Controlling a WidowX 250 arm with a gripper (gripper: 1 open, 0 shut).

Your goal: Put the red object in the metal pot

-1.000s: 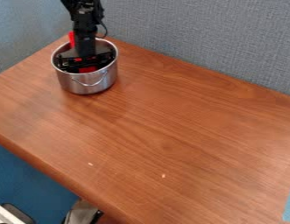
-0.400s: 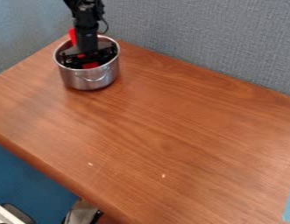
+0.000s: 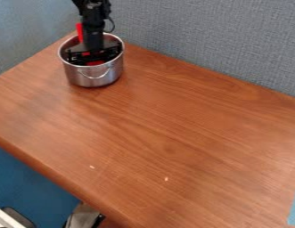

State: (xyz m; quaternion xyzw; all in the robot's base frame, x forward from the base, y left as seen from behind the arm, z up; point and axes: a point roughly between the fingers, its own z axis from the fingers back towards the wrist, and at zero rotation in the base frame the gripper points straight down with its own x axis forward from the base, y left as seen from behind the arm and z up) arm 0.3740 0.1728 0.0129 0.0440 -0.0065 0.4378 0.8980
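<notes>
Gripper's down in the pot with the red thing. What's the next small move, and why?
Probably open the fingers a bit wider to let go, then lift straight up. The gripper reaches down into the pot, and the red object stands inside the rim beside it, so placement looks nearly done. Whether the fingers grip it is hidden, so go slowly.

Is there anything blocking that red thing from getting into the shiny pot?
Nothing visible does. The red object is already at the metal pot, reaching down past its rim with the gripper over it. Only bare table lies around them.
</notes>
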